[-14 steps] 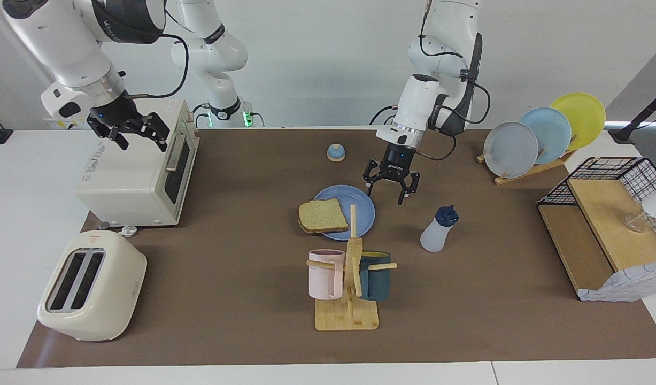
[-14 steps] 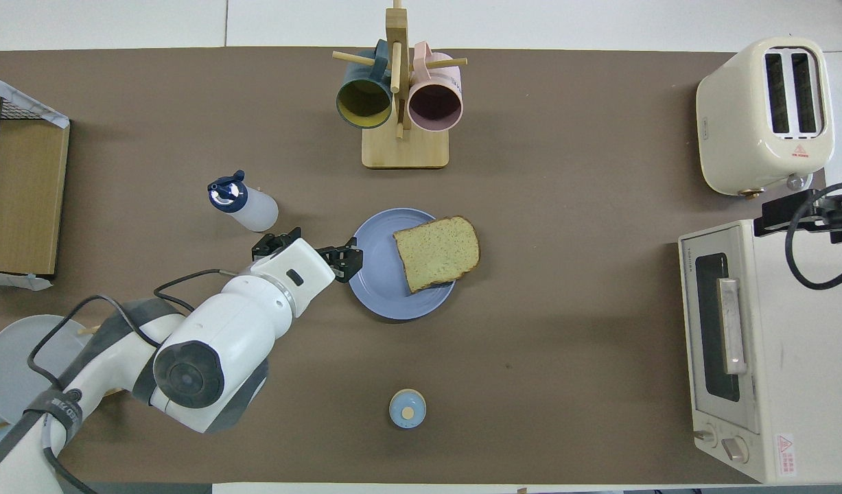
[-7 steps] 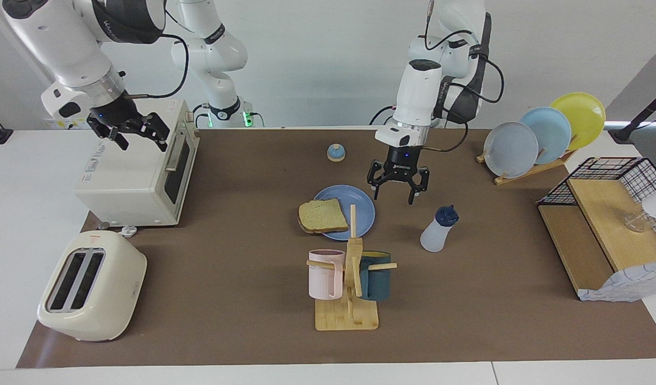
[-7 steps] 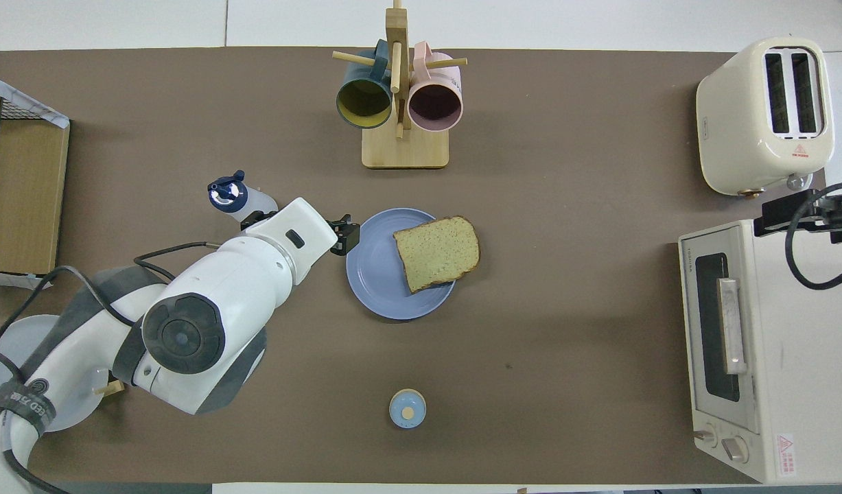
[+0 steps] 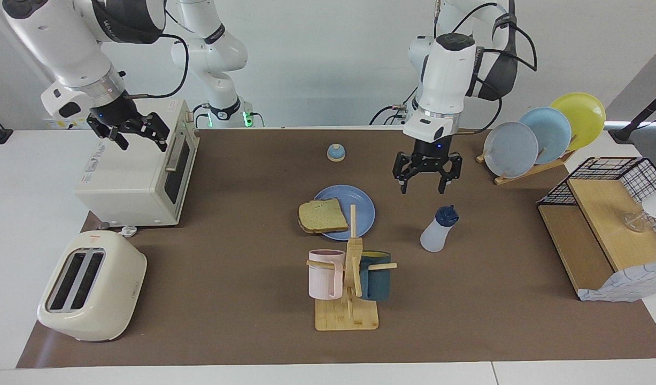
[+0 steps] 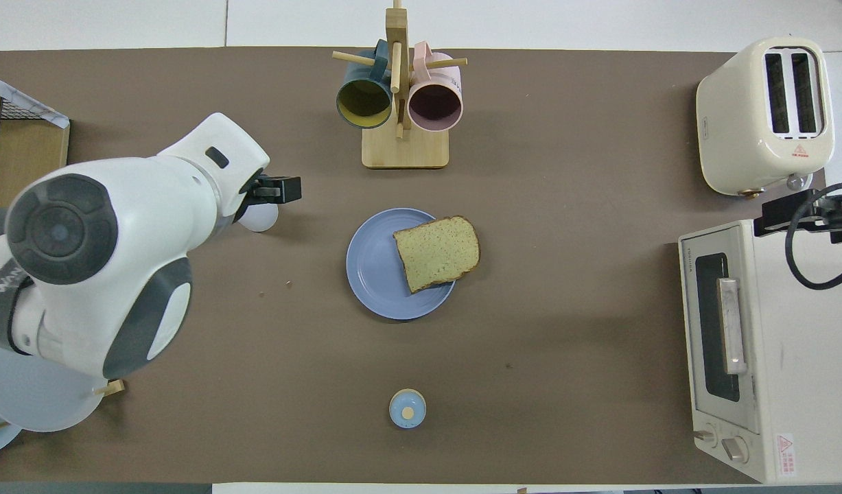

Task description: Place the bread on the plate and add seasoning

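Tabletop, left tool (image 5: 426, 184) above seasoning (image 5: 438, 231)

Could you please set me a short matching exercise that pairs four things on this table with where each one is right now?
Things:
1. bread
2. seasoning
3. left pincer
4. right pincer

Places:
A. over the toaster oven, open
B. partly on the plate, overhanging its rim
C. raised and open above the seasoning
D. upright on the table beside the plate, toward the left arm's end

Pairs: 1-B, 2-D, 3-C, 4-A
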